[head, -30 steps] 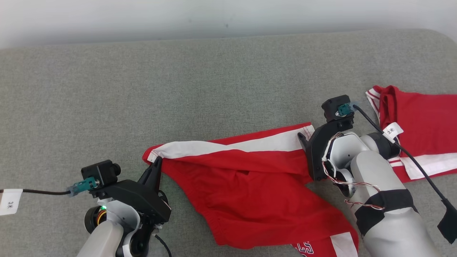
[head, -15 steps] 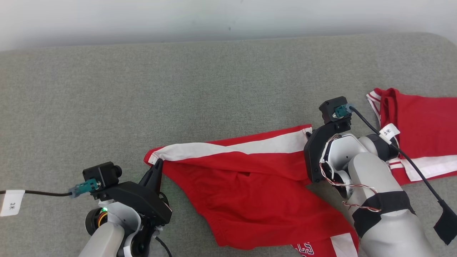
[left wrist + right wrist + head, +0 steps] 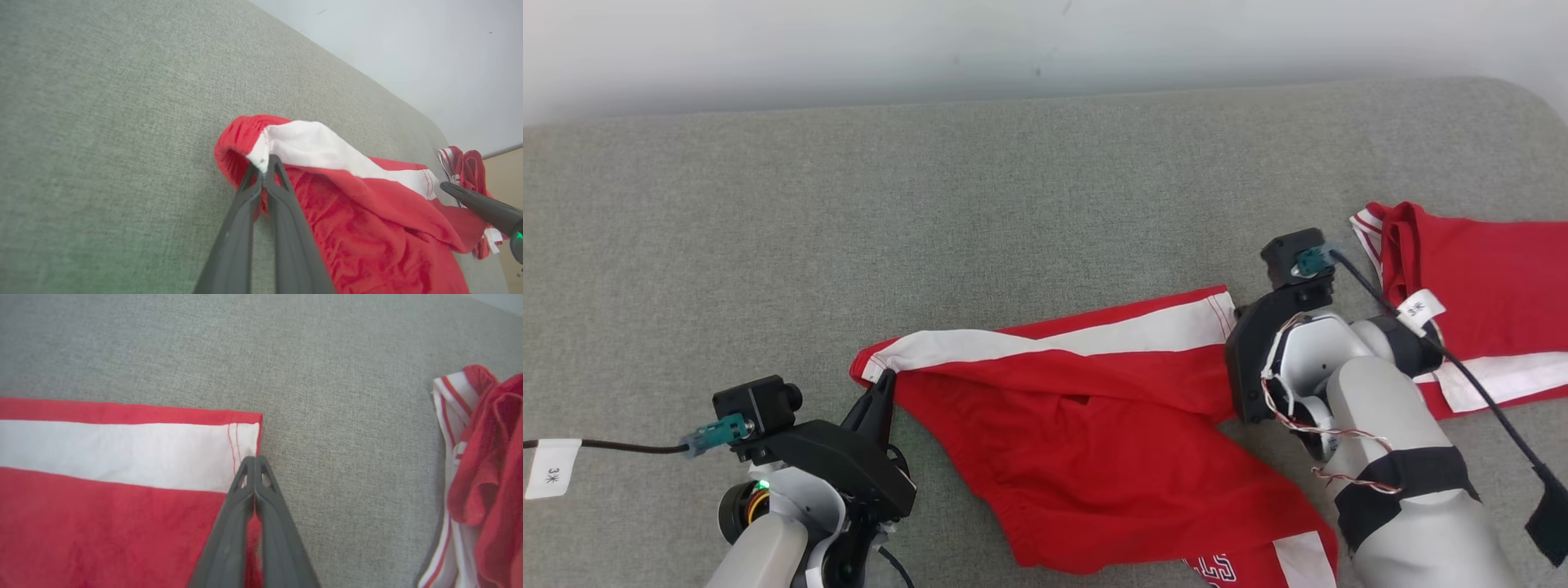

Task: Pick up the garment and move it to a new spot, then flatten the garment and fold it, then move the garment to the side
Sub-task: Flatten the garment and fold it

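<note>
At the hem corner, the right gripper has just closed on the red shorts, and the left gripper pinches the far corner, so the shorts, lying rumpled on the grey cushion, look ready to lift.

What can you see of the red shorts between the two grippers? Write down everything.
The shorts are red, thin and soft-looking, with a broad white side stripe, a stitched hem and partial lettering at the near edge. They lie crumpled and half spread on the grey fabric surface. The left gripper pinches the corner at one end of the stripe, holding it slightly raised; the right gripper is shut on the hem corner at the other end.
</note>
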Robot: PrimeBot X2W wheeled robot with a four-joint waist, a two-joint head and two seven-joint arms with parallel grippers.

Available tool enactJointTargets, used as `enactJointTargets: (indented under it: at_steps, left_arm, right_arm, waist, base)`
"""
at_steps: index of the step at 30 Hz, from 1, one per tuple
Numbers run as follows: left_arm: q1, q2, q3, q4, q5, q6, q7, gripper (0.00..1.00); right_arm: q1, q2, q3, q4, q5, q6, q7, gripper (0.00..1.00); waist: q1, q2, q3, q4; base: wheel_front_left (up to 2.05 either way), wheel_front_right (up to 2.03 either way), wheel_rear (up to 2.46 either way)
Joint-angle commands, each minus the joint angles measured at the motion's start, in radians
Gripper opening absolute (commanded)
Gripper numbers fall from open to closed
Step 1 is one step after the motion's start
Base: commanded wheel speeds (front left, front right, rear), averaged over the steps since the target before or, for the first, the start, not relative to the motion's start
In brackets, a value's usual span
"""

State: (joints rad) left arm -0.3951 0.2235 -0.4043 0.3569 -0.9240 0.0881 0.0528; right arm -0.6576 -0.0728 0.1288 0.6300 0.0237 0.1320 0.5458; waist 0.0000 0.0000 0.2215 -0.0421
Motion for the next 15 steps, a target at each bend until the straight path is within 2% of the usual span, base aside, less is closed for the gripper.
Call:
enactJointTargets:
  at_steps: [1,2,8,9,10,12,14,15]
  left_arm:
    - [-0.004,0.002,0.0,-0.004,0.0,0.002,-0.002,0.0]
    - [-0.005,0.002,-0.001,-0.005,0.0,0.002,-0.002,0.0]
    - [-0.01,0.003,-0.005,-0.008,0.001,0.0,-0.001,0.0]
    - [-0.011,0.003,-0.006,-0.009,0.001,0.001,-0.002,0.0]
    - [-0.011,0.004,-0.006,-0.009,0.002,0.001,-0.002,0.0]
    - [-0.013,0.006,-0.006,-0.011,0.001,0.002,-0.003,0.0]
    - [-0.014,0.008,-0.004,-0.012,0.0,0.003,-0.004,0.0]
    - [-0.014,0.008,-0.004,-0.012,0.0,0.004,-0.004,0.0]
  right_arm:
    - [-0.004,-0.003,-0.006,-0.003,-0.01,-0.002,-0.008,0.68]
    - [-0.005,-0.001,-0.011,-0.002,-0.013,-0.002,-0.011,1.0]
    - [-0.015,0.003,-0.023,0.021,-0.03,-0.002,-0.007,1.0]
    - [-0.015,0.005,-0.021,0.024,-0.027,-0.002,-0.006,0.89]
    - [-0.014,0.007,-0.018,0.027,-0.024,-0.002,-0.005,0.67]
    - [-0.017,0.009,-0.011,0.031,-0.023,-0.002,-0.009,0.35]
    - [-0.017,0.011,-0.004,0.033,-0.022,-0.002,-0.011,0.21]
    - [-0.017,0.011,0.0,0.035,-0.025,-0.002,-0.012,0.11]
  waist:
    - [0.0,0.0,0.002,0.001]
    - [0.0,0.0,0.004,0.002]
    - [0.0,0.0,0.015,0.01]
    - [0.0,0.0,0.016,0.011]
    - [0.0,0.0,0.018,0.011]
    - [0.0,0.0,0.021,0.011]
    - [0.0,0.0,0.021,0.01]
    - [0.0,0.0,0.021,0.009]
  base:
    - [0.0,0.0,0.0]
    - [0.0,0.0,0.0]
    - [0.0,0.0,0.0]
    - [0.0,0.0,0.0]
    - [0.0,0.0,0.0]
    - [0.0,0.0,0.0]
    - [0.0,0.0,0.0]
    - [0.0,0.0,0.0]
